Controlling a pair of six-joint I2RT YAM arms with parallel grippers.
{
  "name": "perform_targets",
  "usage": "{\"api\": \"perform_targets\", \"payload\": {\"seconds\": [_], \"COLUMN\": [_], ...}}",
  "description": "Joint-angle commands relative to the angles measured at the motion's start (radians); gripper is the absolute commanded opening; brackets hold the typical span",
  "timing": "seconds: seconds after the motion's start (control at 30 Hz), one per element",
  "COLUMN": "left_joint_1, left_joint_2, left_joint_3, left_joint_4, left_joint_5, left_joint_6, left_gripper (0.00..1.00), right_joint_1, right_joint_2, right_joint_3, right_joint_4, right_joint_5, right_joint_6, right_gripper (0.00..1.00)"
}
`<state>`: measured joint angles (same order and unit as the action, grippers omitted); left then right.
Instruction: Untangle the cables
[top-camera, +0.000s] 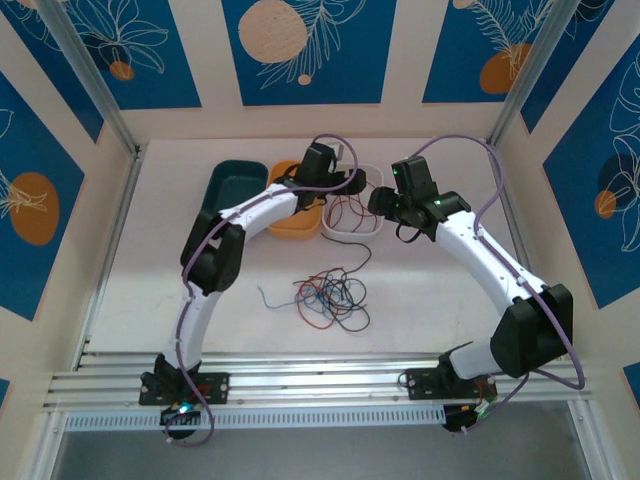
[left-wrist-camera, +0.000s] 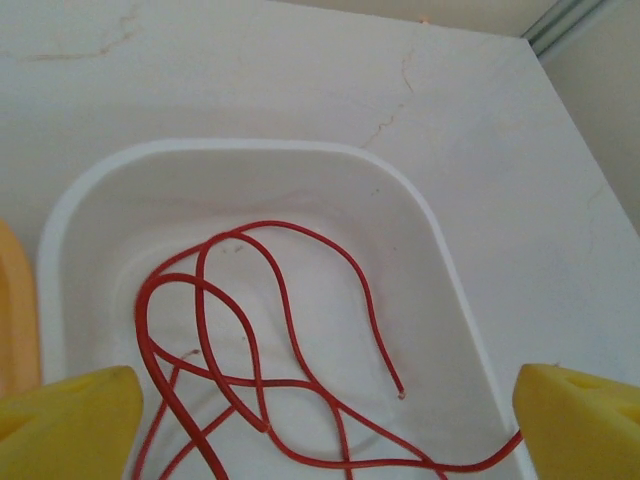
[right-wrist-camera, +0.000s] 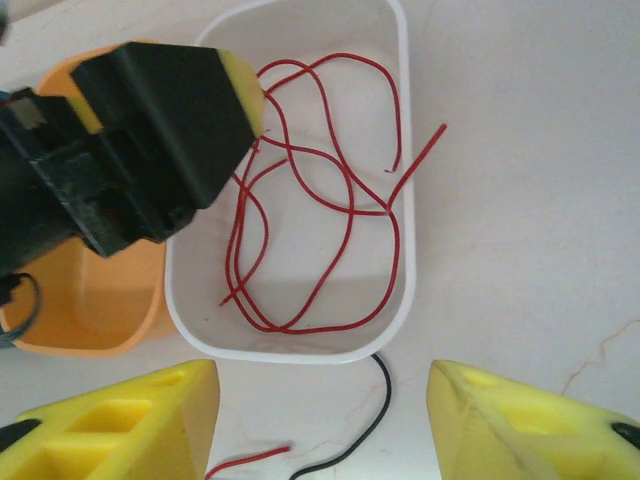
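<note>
On the near middle of the table (top-camera: 140, 300), between the two arm bases and the bins, lies the loose knot of cables (top-camera: 332, 295). Red, blue and black strands cross each other there, and a blue tail trails off to the left. A black strand (right-wrist-camera: 378, 400) runs from it toward the far side and ends just short of the white bin's near rim.

Just beyond that, the right gripper (right-wrist-camera: 325, 420) hovers with its fingers spread and nothing between them. The left gripper (left-wrist-camera: 320, 435) hangs over the white bin (left-wrist-camera: 250, 148), its fingers spread wide and empty.

A red cable (left-wrist-camera: 275, 224) lies looped on the bin floor, touched by neither gripper. One end pokes out over the bin's right rim. Sorting of that strand looks unfinished, and the step in hand seems to be for the right gripper to tuck that end in.

The move after that calls for one arm to draw back toward the near side. It must come down on a single strand at the edge of the knot, probably the black or the blue tail, and lift it clear without dragging the rest.

The grippers sit close together over the bin, so they risk knocking each other. The orange bin (top-camera: 285, 225) and the dark green bin (top-camera: 232, 185) stand to the left of the white one, along the far side.
</note>
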<state>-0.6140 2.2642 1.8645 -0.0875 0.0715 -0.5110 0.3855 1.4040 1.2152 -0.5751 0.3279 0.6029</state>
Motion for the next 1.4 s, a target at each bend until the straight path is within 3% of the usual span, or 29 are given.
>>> {"api": "perform_targets", "payload": {"seconds": [0.0,0.33,0.9,1.37], "left_joint_1": [0.017,0.022,0.022,0.022], "left_joint_2": [-0.073,-0.23,-0.819,-1.095], "left_joint_3": [0.032,-0.083,-0.805,-1.027], "left_joint_4": [-0.028,-0.013,0.099,-0.002], "left_joint_5": [-0.043,-0.103,-0.157,-0.238], "left_joint_6": [0.029,0.062,0.116,0.105], "left_gripper": [1.0,1.0,1.0,1.0], "right_joint_1": [0.0,-0.049,-0.195,-0.214], "right_joint_2": [0.016,0.119,0.443,0.541], "right_joint_3": [-0.012,0.037,0.231,0.3], "right_joint_4": [-0.024,-0.035,0.083,0.085], "right_joint_5": [0.027,0.011,-0.185,-0.192], "right_joint_6": [0.018,0.053,0.092,0.106], "right_gripper": [0.54,0.47,0.41,0.34]}}
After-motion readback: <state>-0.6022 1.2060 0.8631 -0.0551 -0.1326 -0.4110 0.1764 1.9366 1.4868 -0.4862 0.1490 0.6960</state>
